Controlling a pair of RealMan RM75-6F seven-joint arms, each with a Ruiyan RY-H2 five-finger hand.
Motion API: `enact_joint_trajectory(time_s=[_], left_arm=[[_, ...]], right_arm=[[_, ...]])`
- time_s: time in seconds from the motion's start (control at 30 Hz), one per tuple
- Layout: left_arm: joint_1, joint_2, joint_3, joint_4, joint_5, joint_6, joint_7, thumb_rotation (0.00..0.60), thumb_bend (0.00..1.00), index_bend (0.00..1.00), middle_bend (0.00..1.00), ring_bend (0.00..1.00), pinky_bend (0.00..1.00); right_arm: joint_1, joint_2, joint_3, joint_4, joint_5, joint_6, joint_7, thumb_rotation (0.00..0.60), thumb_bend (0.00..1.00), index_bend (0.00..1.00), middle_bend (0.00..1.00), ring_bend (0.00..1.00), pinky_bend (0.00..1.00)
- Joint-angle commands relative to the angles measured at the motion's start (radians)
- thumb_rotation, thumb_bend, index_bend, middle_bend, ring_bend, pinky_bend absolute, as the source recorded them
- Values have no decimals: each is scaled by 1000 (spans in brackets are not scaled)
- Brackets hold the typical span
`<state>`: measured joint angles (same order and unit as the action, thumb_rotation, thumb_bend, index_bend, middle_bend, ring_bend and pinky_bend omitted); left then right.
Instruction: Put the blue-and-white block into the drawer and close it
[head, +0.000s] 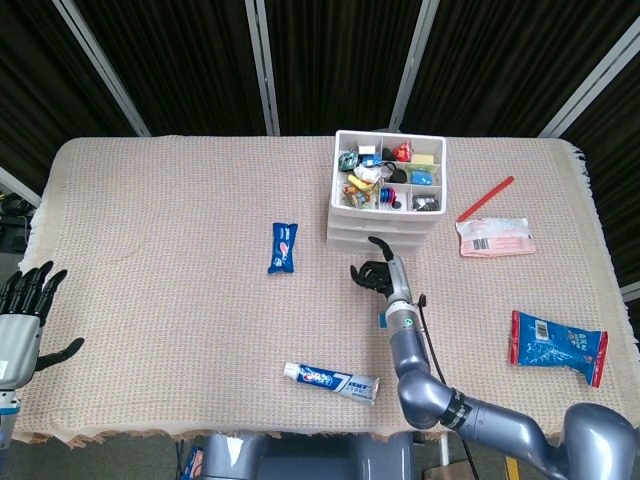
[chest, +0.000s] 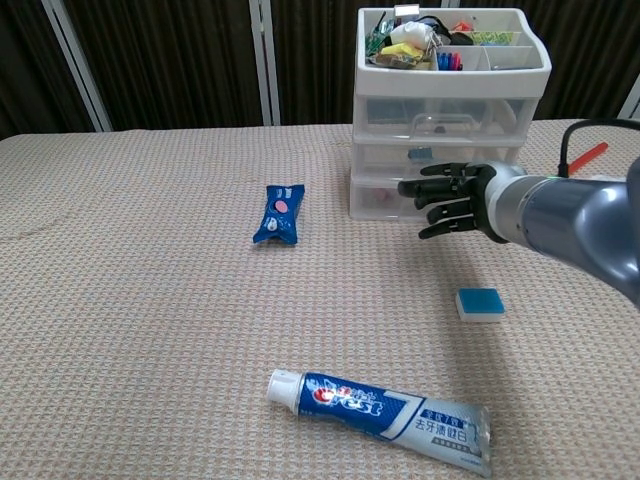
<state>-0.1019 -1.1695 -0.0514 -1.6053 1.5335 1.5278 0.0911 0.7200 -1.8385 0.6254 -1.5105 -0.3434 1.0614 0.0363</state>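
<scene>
We see the bench (chest: 150, 300), then the drawer unit (chest: 452, 110) far right, still closed; our right hand (chest: 455, 198) reaches it empty, fingers spread, apparently to open it. The blue-and-white block (chest: 480, 304) waits nearer.

Lab-like test booth: black curtains (head: 180, 60), cloth-covered table (head: 150, 300).
</scene>
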Motion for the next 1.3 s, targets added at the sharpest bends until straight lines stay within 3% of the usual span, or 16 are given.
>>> enact_joint_trajectory(time_s=[0.03,0.4,0.63,1.3], left_arm=[[-1,1,0,-1,-1,-3,1,600,178,74,0,0,0],[-4,-5,2,9,16,4,4,600,178,75,0,0,0],[-6,-8,1,17,21,8,-1,600,179,75,0,0,0],[-6,-4,3,8,18,4,-9,600,179,75,0,0,0]], right_arm=[[8,-11,27,20,26,-11,18,600,301,179,726,726,505],[26,-43,151,64,229,-80,95,600,327,379,726,726,505],[47,-42,170,93,284,-100,88,600,337,378,726,726,505],[51,-53,191,83,244,-35,126,600,337,290,726,724,505]])
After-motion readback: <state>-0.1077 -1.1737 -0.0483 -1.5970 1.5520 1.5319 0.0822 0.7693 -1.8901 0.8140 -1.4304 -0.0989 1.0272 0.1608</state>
